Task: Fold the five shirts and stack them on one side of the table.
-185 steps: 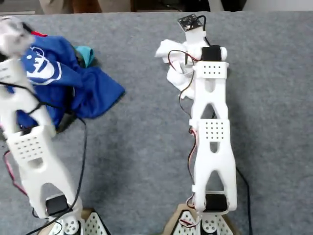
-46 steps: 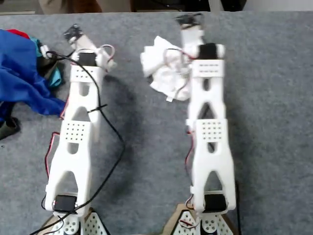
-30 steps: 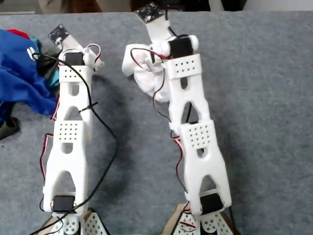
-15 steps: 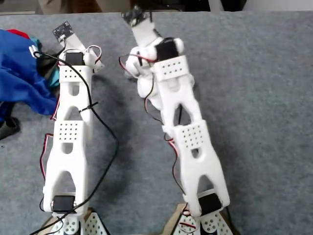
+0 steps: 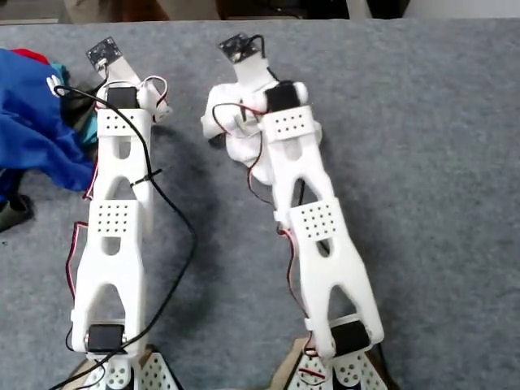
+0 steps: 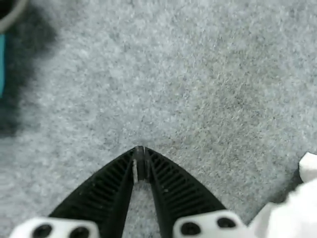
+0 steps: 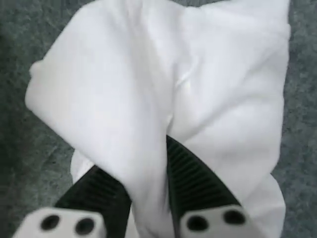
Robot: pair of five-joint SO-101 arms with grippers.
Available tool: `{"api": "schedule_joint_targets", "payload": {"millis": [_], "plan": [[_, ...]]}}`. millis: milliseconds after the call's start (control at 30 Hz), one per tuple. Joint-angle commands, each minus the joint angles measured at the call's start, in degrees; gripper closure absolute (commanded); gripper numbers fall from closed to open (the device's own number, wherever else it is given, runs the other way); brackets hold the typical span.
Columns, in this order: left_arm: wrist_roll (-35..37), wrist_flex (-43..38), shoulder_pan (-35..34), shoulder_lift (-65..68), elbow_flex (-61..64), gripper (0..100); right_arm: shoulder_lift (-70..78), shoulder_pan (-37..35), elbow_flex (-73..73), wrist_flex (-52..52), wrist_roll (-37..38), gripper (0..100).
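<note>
White shirt: a crumpled bundle on the grey table cover, in the far half of the table between the two arms, partly under the right arm's wrist. In the right wrist view the white shirt lies in loose, thick folds with grey cover showing round its edges.

Right gripper: its black ribbed jaws pinch a raised fold of the white shirt, with cloth passing between them and bulging out on both sides.

Right arm: reaches from its base at the near edge and leans towards the left arm, its wrist directly above the bundle.

Left gripper: jaws pressed together at the tips with nothing between them, held above bare grey cover. A teal strip shows at the edge of this view, and a white shape in one corner cannot be identified.

Left arm: stretched almost straight away from its base, its wrist near the far edge and just beside the pile.

Blue shirt: heaped unfolded at the far left edge of the table, on top of other garments; a red one and a teal one show at its margins. A dark item lies on the cover just nearer than the pile, apart from the white shirt.
</note>
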Motion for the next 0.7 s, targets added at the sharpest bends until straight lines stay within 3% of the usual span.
{"api": "schedule_joint_targets", "payload": {"millis": [0, 200, 300, 433, 667], "plan": [[-0.26, 0.09, 0.62, -1.27, -2.37, 98, -9.89, -0.48, -2.59, 4.13, -1.41, 97.9], [0.09, 0.18, 0.18, -1.27, -2.37, 98, -22.55, -9.63, -2.59, 12.92, -1.85, 97.6], [0.09, 0.18, -0.7, -1.27, -2.37, 98, -26.59, -9.71, -2.07, 13.63, -2.29, 97.6], [0.09, 0.0, -1.85, -1.27, -2.46, 98, -25.89, -5.41, -1.98, 13.45, -2.11, 97.6], [0.09, 0.09, -1.32, -1.27, -2.46, 98, -9.54, 6.11, -2.33, 8.7, -1.76, 97.5]]}}
